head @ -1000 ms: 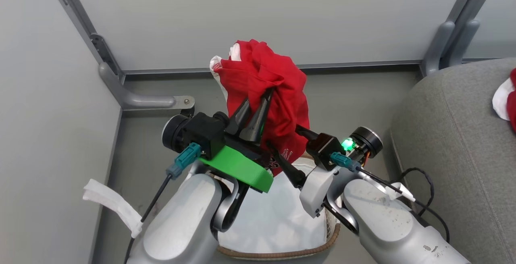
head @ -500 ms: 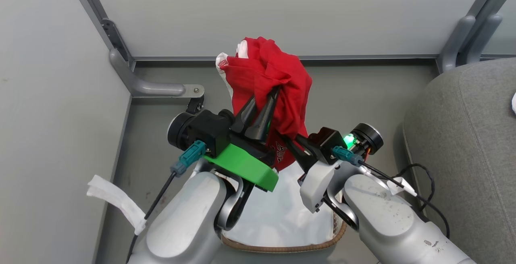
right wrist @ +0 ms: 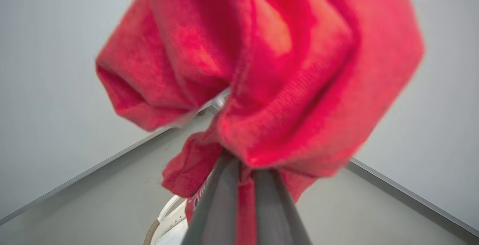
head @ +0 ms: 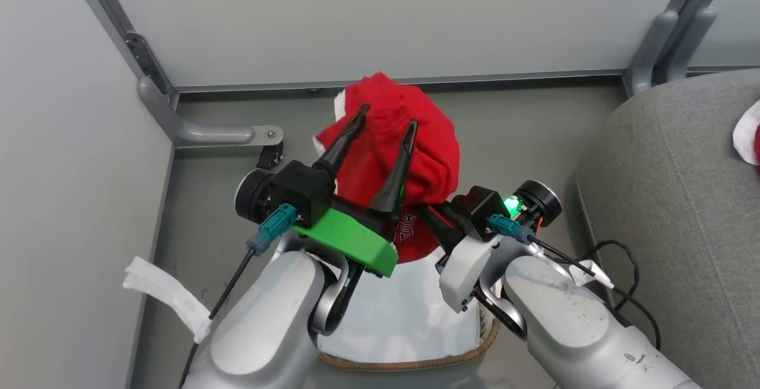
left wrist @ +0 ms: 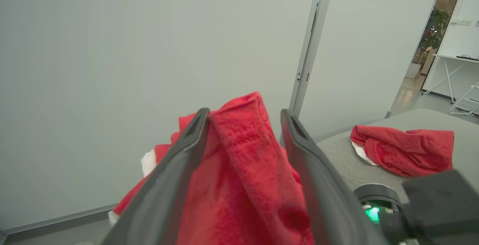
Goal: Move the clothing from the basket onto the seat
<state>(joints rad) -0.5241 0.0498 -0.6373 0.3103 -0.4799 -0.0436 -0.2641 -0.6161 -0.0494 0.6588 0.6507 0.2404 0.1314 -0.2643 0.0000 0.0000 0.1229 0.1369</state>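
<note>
the red garment (head: 427, 151) is hanging bunched in the air above the far end of the basket (head: 415, 362), clear of it, with its lower edge and some white lettering (head: 407, 231) dangling just over the white liner (head: 398, 312) that is covering the basket's inside. the right gripper (right wrist: 245, 164) is reaching in from the robot's right of the basket, and its two dark fingers are pressing together on a fold at the bottom of the bundle, pinching the red fabric so that the rest is ballooning above and around the tips. the left gripper (head: 389, 116) is standing over the basket's far left part with its fingers spread wide; the red cloth is lying between them and brushing the inner face of one finger (left wrist: 187, 151), but they are not squeezing it. to the robot's right of the basket, and well apart from it, the grey upholstered seat (head: 671, 187) is carrying a second red garment (left wrist: 404, 149) with a white part showing at its edge, lying crumpled on the cushion top. beyond the basket the grey floor (head: 522, 127) is running up to a pale wall panel (head: 380, 21).
</note>
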